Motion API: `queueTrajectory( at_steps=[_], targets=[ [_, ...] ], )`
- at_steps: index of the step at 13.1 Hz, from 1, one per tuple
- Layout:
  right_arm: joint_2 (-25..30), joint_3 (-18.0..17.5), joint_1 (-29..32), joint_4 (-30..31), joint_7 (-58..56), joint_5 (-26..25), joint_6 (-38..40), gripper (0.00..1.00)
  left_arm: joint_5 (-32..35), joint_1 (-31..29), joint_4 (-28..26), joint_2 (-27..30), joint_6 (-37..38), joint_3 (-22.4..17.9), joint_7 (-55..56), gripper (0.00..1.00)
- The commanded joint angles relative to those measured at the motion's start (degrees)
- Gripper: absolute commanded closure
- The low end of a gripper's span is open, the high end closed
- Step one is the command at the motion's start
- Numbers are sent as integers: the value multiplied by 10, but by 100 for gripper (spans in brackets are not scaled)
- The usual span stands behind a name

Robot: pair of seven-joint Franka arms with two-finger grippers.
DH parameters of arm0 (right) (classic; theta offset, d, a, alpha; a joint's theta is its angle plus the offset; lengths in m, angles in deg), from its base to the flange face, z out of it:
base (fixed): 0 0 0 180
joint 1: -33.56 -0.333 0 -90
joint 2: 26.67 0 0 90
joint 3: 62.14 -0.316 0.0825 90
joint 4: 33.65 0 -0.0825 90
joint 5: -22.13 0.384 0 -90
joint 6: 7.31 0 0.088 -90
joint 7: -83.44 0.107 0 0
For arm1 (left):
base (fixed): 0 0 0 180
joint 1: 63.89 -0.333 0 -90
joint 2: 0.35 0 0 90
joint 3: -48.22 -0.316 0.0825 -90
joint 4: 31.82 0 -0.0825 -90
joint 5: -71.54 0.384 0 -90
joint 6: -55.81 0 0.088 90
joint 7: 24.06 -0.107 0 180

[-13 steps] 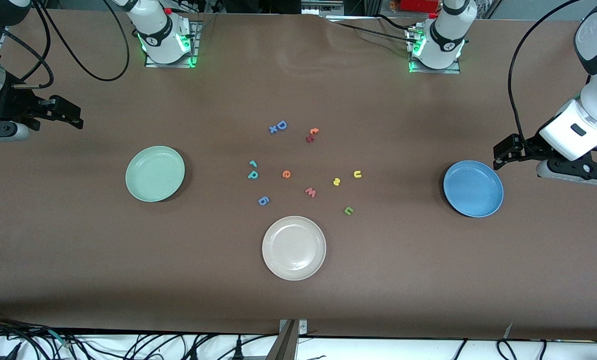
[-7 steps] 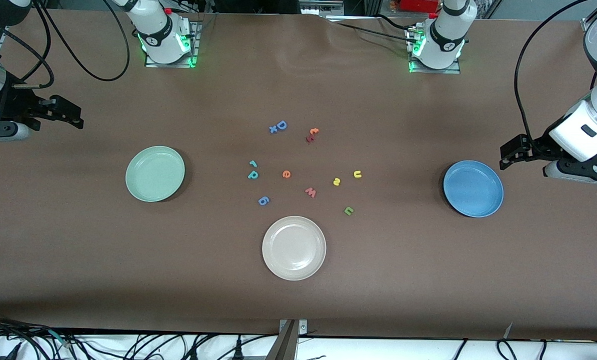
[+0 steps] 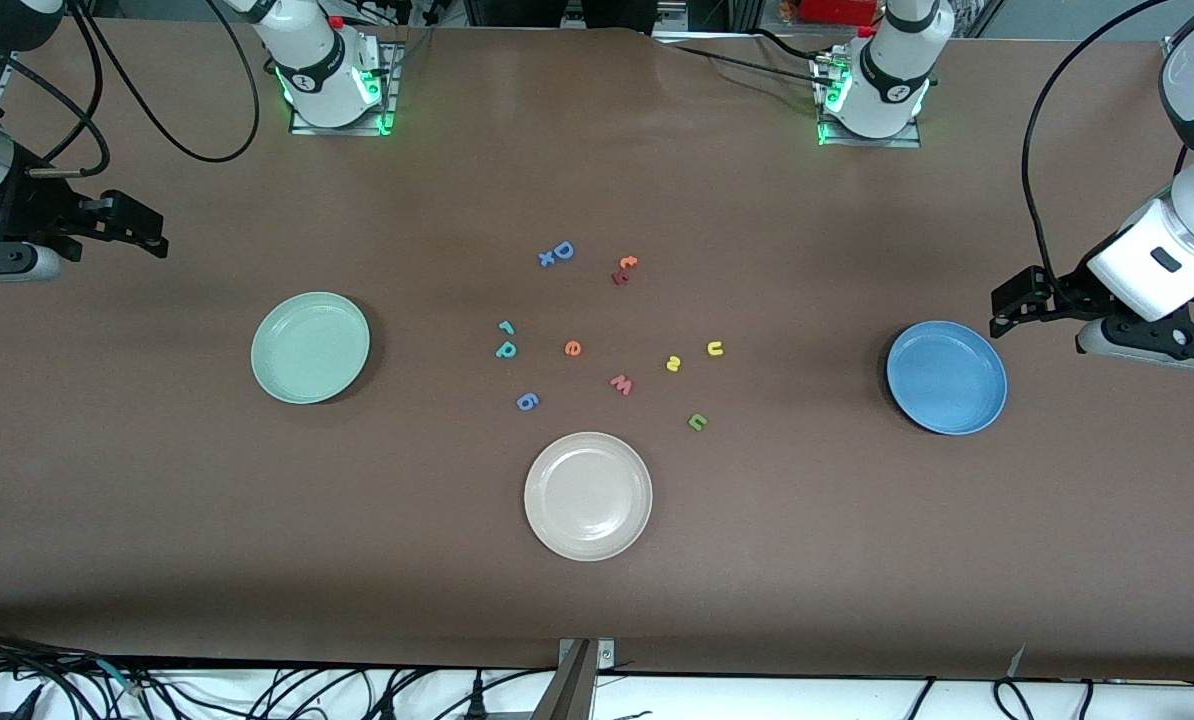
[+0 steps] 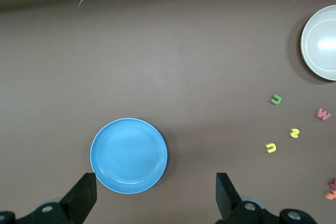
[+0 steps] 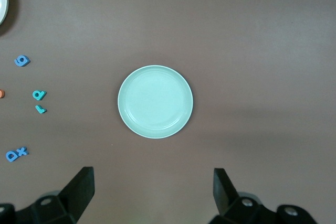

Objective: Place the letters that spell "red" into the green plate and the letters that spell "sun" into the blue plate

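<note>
The green plate [image 3: 310,347] [image 5: 155,102] lies toward the right arm's end, the blue plate [image 3: 947,377] [image 4: 128,156] toward the left arm's end. Between them lie the teal "r" [image 3: 506,326], teal "d" [image 3: 506,349], orange "e" [image 3: 573,348], yellow "s" [image 3: 674,363], yellow "u" [image 3: 715,348] and green "n" [image 3: 698,421]. My left gripper [image 3: 1013,304] [image 4: 155,191] hangs open and empty beside the blue plate. Out past the green plate, my right gripper [image 3: 150,230] [image 5: 152,181] is also open and empty.
A cream-white plate [image 3: 588,495] lies nearest the front camera. Other letters mix in: red "w" [image 3: 621,384], blue "g" [image 3: 527,401], blue "D" [image 3: 563,250], orange "t" [image 3: 628,262]. Cables run along the table's front edge.
The left arm drifted slightly outward, then came back toward the blue plate. The right arm, the plates and the letters have not moved.
</note>
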Motion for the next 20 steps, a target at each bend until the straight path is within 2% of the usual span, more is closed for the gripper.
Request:
queueTrajectory(
  at_steps=[1, 20],
  targets=[
    [-2, -1, 0, -9, 2, -2, 5, 0, 16, -5, 7, 1, 9, 7, -2, 0],
    [-2, 0, 1, -9, 1, 3, 17, 0, 16, -6, 9, 1, 9, 6, -3, 0]
  ],
)
